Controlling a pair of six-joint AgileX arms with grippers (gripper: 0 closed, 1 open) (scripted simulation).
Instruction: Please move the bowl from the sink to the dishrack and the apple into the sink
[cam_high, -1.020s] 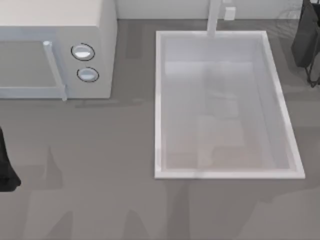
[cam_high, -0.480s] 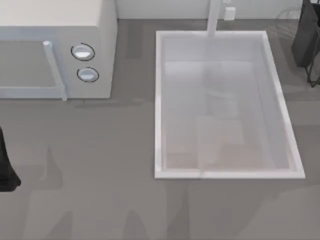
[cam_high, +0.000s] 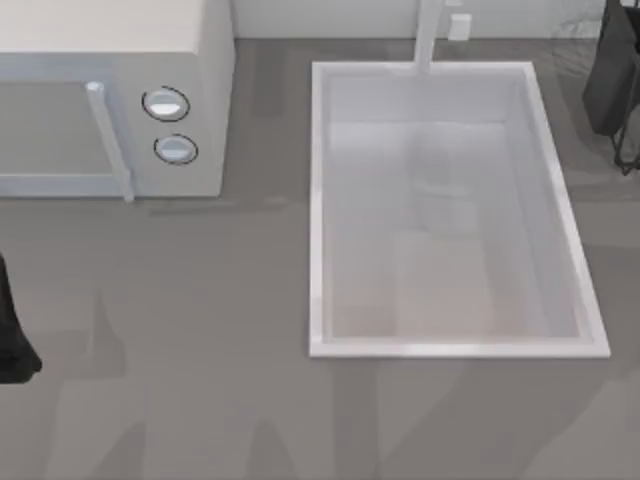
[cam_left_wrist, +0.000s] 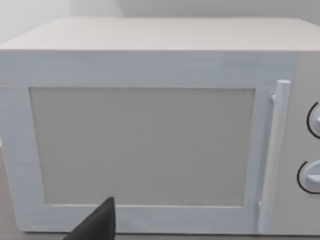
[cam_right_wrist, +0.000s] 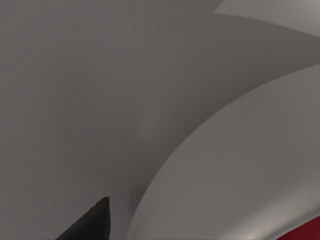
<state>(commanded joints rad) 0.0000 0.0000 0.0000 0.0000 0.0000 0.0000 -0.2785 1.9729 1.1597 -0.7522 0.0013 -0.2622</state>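
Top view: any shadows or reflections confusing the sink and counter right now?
Top view: soft grey shadow streaks cross the counter below the sink, whose floor carries faint blurry reflections. Left wrist view: the microwave is evenly lit, no glare. Right wrist view: a broad, glossy curved object over grey.

The microwave (cam_high: 110, 95) ran off the top view's edge at 9 and 12 o'clock, and in the left wrist view its two knobs (cam_left_wrist: 314, 150) were clipped at 3 o'clock. The faucet (cam_high: 430, 35) was cut at 12 o'clock. A black arm part (cam_high: 15, 330) sat half out of frame at 9 o'clock. The dishrack (cam_high: 625, 140) showed just thin wires at 2 o'clock (mostly behind another black part). A red sliver (cam_right_wrist: 305, 231) at 5 o'clock was too cropped to name.
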